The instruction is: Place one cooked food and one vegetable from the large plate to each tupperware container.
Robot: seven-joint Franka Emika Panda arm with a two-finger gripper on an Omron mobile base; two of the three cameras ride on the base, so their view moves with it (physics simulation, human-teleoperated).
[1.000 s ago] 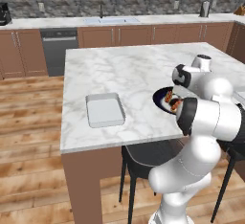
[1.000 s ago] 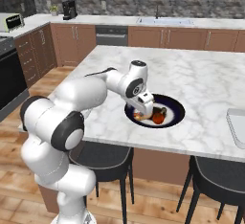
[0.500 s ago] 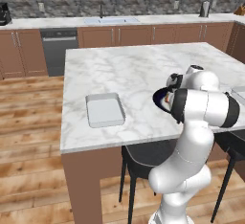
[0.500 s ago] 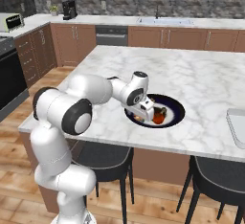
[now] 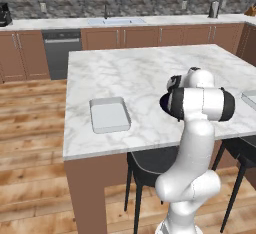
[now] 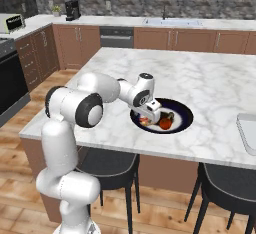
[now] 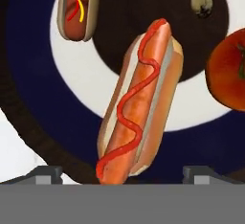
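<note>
Hovering low over large plate (image 6: 182,123) on table (image 6: 210,78), end effector (image 7: 119,174) fingers apart. Straddling hot dog (image 7: 139,106), not clamped. Tomato (image 7: 227,74) beside.

hot dog (image 7: 141,106) on large plate (image 7: 67,122), tomato (image 7: 227,77)

Robot arm (image 6: 75,108): glossy white, rounded tubular segments joined by bulbous elbows; joints were banded in dark grey-black rings. White cylindrical wrist housing carried a dark circular end cap. Two-finger gripper (image 7: 122,175): small, blocky, dark grey finger tips. No cables, screws or markings could be made out.
</note>
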